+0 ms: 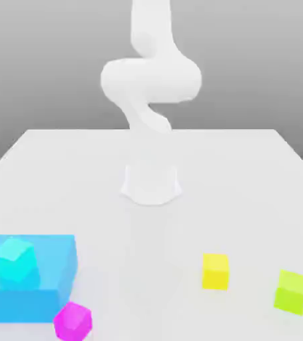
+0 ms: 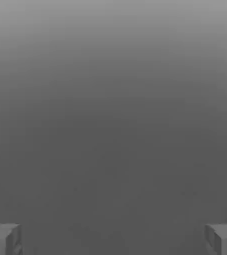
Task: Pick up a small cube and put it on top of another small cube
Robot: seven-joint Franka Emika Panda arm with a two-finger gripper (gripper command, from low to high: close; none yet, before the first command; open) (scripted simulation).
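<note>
A: Checked Panda gripper (image 2: pixel 113 240)?
B: Yep. Stood wide open in hand view, gripped nothing.
A: Located magenta cube (image 1: pixel 73 322)?
B: Found at the blue block's (image 1: pixel 54 260) near corner, toward exterior view's left, turned askew. Couldn't tell touching from just beside.
A: And cyan cube (image 1: pixel 15 260)?
B: Spotted against the blue block's upper face, also turned askew. Couldn't confirm resting contact.
A: Logged the others?
B: Yep. Saw yellow cube (image 1: pixel 216 272) on white tabletop (image 1: pixel 147 266), well apart from magenta cube, toward exterior view's right. Saw lime-green cube (image 1: pixel 292 292) farther to that side, turned at an angle. Also saw white Panda arm (image 1: pixel 151 80) beyond all four cubes, mounted on the tabletop.
</note>
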